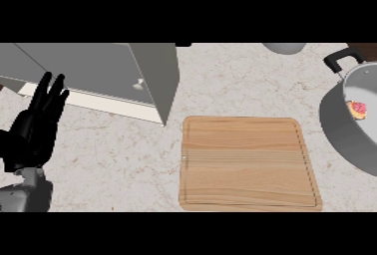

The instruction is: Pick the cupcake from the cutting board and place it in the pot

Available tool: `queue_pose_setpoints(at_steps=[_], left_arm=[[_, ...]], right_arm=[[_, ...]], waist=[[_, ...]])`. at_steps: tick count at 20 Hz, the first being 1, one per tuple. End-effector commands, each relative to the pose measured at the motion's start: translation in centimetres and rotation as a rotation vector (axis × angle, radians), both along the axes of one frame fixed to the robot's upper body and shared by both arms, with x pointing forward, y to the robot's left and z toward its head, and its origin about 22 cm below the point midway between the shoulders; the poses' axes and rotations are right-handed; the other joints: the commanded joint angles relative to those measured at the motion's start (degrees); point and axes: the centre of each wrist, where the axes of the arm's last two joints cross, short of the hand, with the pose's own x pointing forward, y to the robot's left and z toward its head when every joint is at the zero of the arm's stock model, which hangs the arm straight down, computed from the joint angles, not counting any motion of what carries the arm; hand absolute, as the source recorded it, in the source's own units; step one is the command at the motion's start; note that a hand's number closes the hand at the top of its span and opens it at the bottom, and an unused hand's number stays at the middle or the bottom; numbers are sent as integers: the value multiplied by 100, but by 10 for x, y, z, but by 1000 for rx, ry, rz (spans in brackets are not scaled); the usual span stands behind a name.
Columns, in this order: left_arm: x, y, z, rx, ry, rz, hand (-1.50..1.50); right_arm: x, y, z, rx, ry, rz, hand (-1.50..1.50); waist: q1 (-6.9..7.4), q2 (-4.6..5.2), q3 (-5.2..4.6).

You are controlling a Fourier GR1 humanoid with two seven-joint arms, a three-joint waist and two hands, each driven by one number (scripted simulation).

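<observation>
At 9 o'clock, left hand (33, 130) resting, fingers straight and spread wide, holding nothing. At centre, board (249, 164), bare wood. At 3 o'clock, pot (353, 127), partly cut off by the edge, with cupcake (358, 109) inside.
</observation>
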Motion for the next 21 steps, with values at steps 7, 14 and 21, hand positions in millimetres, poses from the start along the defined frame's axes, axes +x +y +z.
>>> queue_pose_setpoints(at_steps=[7, 14, 21], left_arm=[[17, 0, 8, -5, -3, -10, 0], [18, -7, -1, 0, -19, -20, 0], [11, -22, 7, -5, -21, -1, 0]], right_arm=[[-70, -71, 25, 87, -7, -7, -150], [-89, -85, 36, 79, 3, 45, -150], [-103, -94, 43, 68, 22, 32, -150]], waist=[[-2, 73, 19], [-43, 95, 36], [-31, 63, 44]])
